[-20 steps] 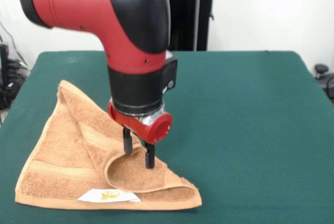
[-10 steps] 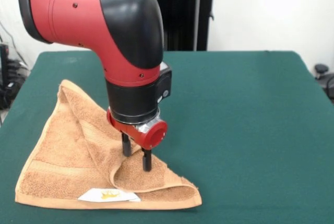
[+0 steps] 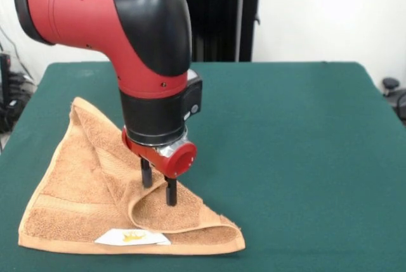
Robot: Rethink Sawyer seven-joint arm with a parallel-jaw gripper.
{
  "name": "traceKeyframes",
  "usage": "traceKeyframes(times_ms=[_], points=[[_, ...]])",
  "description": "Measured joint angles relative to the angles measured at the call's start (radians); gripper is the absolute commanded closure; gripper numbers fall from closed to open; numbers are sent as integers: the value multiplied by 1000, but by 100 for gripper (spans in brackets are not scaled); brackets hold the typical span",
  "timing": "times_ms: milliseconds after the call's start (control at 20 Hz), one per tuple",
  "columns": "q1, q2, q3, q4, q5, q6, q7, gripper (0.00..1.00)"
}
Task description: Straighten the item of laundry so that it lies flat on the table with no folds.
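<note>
Still folded: towel [image 3: 95, 189] under jaws.

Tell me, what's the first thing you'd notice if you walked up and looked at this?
The big red and black robot arm fills the upper left and comes down onto an orange-tan towel. The towel lies folded into a triangle at the near left of the green table, and the gripper is at its raised fold.

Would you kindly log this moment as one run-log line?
towel: folded, not flat | label: front edge | gripper: open, astride raised fold | table: green
</note>
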Motion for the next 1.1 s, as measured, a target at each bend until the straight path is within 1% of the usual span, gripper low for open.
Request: traceKeyframes(times_ms=[150,600,1100], points=[[-4,-37,0,9,0,0,0,0],[-14,-101,0,15,0,0,0,0],[-14,-111,0,15,0,0,0,0]])
